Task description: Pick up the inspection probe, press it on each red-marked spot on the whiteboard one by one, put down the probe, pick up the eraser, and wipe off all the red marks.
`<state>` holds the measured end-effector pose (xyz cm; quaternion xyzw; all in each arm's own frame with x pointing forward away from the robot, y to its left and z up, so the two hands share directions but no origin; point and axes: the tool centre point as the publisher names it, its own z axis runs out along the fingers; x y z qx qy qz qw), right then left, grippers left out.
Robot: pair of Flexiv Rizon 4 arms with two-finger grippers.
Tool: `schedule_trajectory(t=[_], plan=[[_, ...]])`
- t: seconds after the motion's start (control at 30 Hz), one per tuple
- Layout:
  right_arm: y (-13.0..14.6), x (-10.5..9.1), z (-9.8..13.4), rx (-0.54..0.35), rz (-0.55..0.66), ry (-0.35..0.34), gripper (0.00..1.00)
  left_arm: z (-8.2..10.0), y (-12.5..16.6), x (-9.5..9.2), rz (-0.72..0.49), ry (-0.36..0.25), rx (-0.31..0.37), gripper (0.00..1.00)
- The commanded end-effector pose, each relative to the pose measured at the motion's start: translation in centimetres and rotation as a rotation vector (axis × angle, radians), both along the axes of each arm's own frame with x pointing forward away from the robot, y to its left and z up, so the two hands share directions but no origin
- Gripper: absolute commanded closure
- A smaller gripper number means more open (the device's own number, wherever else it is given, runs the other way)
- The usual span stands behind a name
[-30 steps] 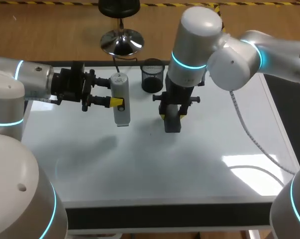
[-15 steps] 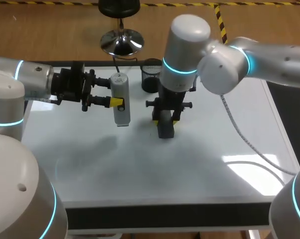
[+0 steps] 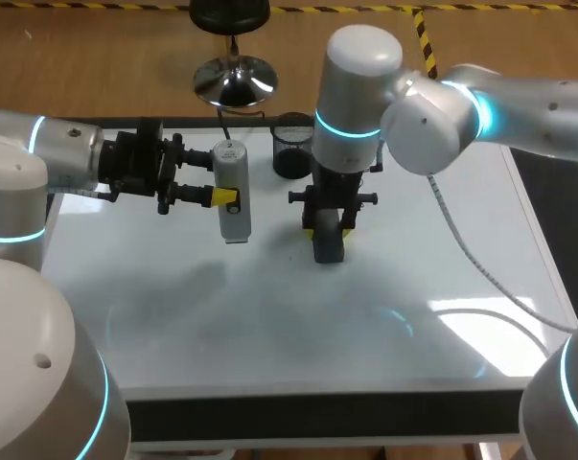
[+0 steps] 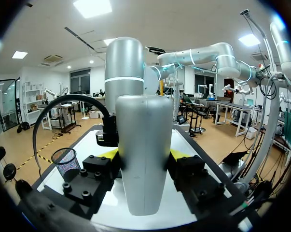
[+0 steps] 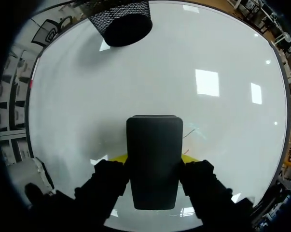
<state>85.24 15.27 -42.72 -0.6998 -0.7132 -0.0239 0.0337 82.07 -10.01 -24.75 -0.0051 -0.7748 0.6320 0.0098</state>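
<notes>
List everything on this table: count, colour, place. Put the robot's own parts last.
whiteboard: one, white, covering the table top.
inspection probe: one, pale grey, held above the board's left far part.
eraser: one, black, upright at the board's middle.
mesh cup: one, black, at the board's far edge.
red trace: one seen, faint, on the board just beside the eraser.
cable: one, grey, hanging from the right arm over the board's right part.
left pincer: one, black with yellow tips, shut on the inspection probe from two sides.
right pincer: one, black with yellow tips, pointing down, shut on the eraser.
</notes>
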Motion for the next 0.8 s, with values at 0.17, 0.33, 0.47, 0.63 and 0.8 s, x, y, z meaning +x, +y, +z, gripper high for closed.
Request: schedule_trajectory(t=[0.17, 0.33, 0.47, 0.63, 0.8], plan=[[-2.8, 0.2, -0.5, -0.004, -0.021, -0.006, 1.0, 0.1, -0.1, -0.1, 0.003, -0.003, -0.002, 1.0], [-4.5, 0.6, -0.3, 0.007, -0.051, -0.001, 1.0, 0.1, -0.1, -0.1, 0.003, -0.003, -0.002, 1.0], [-5.9, 0.9, -0.5, 0.008, -0.074, 0.004, 1.0, 0.1, -0.1, -0.1, 0.003, -0.003, -0.002, 1.0], [-7.8, 1.3, -0.3, 0.005, -0.114, 0.002, 1.0, 0.1, -0.1, -0.1, 0.003, -0.003, -0.002, 1.0], [-9.4, 1.2, 1.0, 0.006, -0.127, -0.015, 1.0, 0.1, -0.1, -0.1, 0.003, -0.003, -0.002, 1.0]])
